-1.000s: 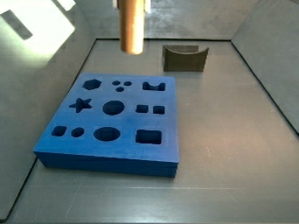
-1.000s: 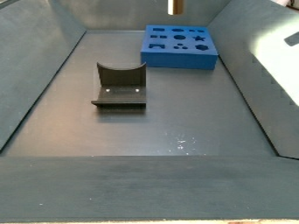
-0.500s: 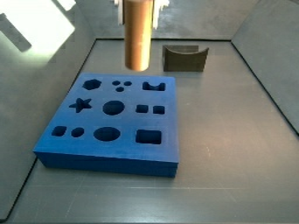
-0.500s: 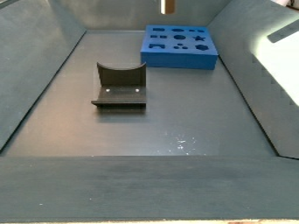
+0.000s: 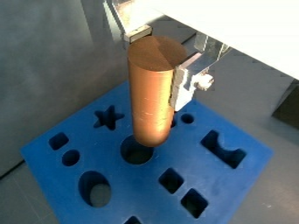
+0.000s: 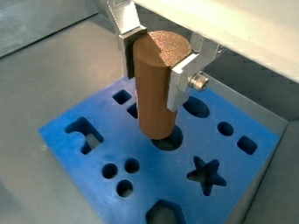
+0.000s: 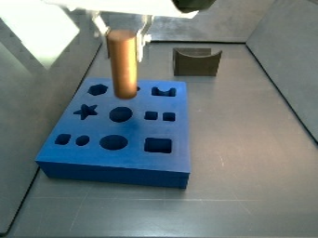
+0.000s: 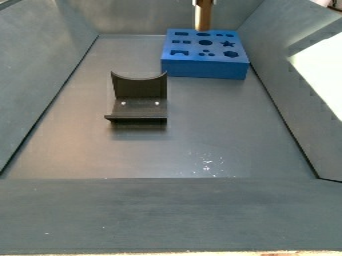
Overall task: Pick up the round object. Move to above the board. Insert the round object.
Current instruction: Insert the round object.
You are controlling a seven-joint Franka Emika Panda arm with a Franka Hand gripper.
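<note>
My gripper [image 5: 158, 66] is shut on the round object [image 5: 153, 92], a tall orange-brown cylinder peg, held upright by its upper part between the silver fingers [image 6: 177, 83]. The peg hangs just above the board [image 7: 74, 158], a flat blue slab with dark cut-outs, with its lower end over the round hole in the board's middle [image 6: 167, 140]. In a side view the peg [image 7: 123, 63] hangs above the board's far part near the small holes. In a side view only the peg's lower part [image 8: 203, 16] shows above the board [image 8: 206, 66].
The fixture [image 7: 196, 61], a dark bracket, stands on the grey floor beyond the board; it also shows in a side view [image 8: 136, 100]. Grey walls slope up around the floor. Star [image 6: 207, 173], hexagon and square holes surround the peg.
The gripper with the peg has come down and moved nearer over the board; the peg's lower end now hangs close above the board's middle.
</note>
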